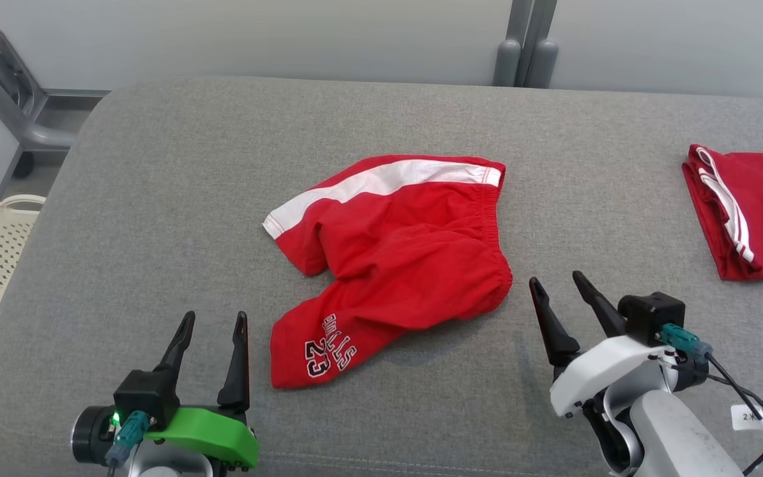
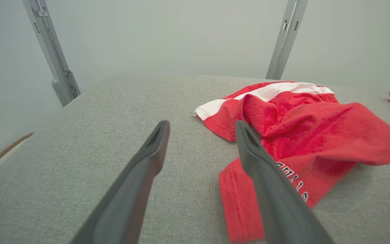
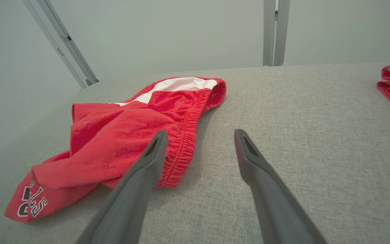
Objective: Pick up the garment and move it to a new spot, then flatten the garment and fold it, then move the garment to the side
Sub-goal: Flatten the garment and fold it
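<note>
Left hand [image 1: 216, 317] (fingers [image 1: 236, 364] apart) beside garment [image 1: 408, 252]

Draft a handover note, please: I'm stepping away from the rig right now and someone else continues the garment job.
Left gripper: jaws open, empty, just left of the red shorts, by the printed leg, not touching.
Right gripper: jaws open, empty, just right of the waistband.
Shorts: mid grey padded surface, crumpled, not flat. Another red garment lies folded at the far right.
Done: no flattening or folding shows; whether the shorts were already relocated cannot be told.
Left: flatten, fold, move aside.
</note>
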`<state>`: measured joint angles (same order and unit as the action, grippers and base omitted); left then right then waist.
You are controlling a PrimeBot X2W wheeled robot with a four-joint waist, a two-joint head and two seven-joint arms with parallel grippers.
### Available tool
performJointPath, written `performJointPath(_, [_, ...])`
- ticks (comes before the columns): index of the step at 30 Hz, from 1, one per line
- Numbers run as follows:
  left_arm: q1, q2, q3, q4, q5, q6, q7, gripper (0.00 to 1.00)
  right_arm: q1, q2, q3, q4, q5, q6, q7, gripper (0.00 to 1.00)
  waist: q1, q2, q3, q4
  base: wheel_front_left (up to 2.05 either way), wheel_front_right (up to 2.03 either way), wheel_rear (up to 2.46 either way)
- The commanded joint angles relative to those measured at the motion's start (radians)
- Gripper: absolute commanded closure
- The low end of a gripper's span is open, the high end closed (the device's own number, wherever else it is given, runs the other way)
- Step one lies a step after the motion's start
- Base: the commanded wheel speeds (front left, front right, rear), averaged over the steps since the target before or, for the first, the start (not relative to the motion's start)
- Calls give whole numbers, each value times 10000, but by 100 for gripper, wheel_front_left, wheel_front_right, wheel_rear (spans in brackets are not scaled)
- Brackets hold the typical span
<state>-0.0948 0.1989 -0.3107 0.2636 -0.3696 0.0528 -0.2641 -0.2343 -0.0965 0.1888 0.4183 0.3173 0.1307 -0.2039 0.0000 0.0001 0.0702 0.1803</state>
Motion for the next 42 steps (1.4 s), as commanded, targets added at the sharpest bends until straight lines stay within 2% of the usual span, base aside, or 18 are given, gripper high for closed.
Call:
performJointPath(1, [163,-111,173,-93,154,-14,5,0,-274,-128,190,364,200,-2,123,0,0,-1,-21,31,0,0,0])
performJointPath(12, [254,-553,830,-177,647,-304,5,0,-1747,-408,1500,2647,1646,-1,486,0,0,-1,-41,441,0,0,0])
performJointPath(25, [130,-985,1241,-28,1091,-674,4,0,-2794,-645,2673,4431,3623,-1,520,1,0,-1,223,1267,0,0,0])
performJointPath(26, [159,-1011,1281,-16,1110,-678,4,0,-2834,-635,2776,4454,3771,-1,429,52,0,-1,228,1310,0,0,0])
performJointPath(27, [199,-1032,1322,-10,1142,-699,4,0,-2869,-653,2882,4474,3903,-1,329,86,0,-1,225,1335,0,0,0])
performJointPath(28, [242,-1049,1349,0,1180,-718,4,0,-2886,-686,2993,4511,3988,-1,250,100,0,-1,220,1352,0,0,0])
performJointPath(35, [423,-1137,1563,142,1351,-843,4,0,-2911,-949,3704,4372,4427,-2,-327,100,0,-1,49,1061,0,0,0])
performJointPath(42, [495,-1228,1666,205,1477,-955,4,0,-2354,-1436,4079,3315,4565,-2,-571,100,0,-1,-121,352,0,0,0])
